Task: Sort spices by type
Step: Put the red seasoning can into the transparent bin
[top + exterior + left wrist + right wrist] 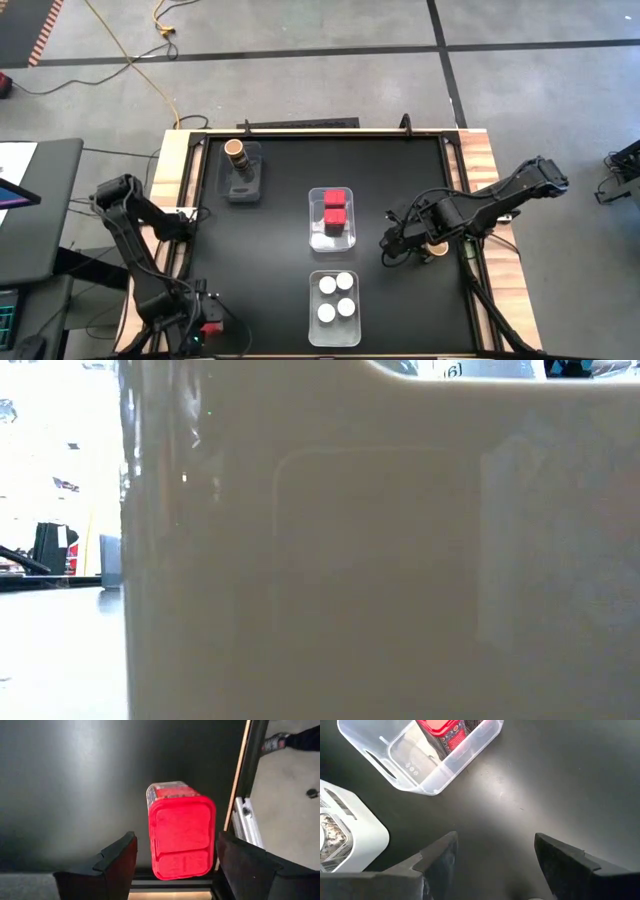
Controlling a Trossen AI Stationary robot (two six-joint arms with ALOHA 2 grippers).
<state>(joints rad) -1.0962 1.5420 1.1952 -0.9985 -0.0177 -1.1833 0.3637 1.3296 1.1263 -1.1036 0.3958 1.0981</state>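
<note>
Red boxy spice container (181, 836) standing between the parted left fingers (115, 857), ungrasped, right fingers (442, 852) spread above bare black surface (560, 785)

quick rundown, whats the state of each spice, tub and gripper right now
left gripper: open, a red spice box between its fingers, near the table's front left corner
right gripper: open, empty, over bare table right of the upper tub
upper clear tub: holds two red boxes
lower clear tub: holds four white-lidded jars
brown-topped jar: upright on the dark grey tray
</note>
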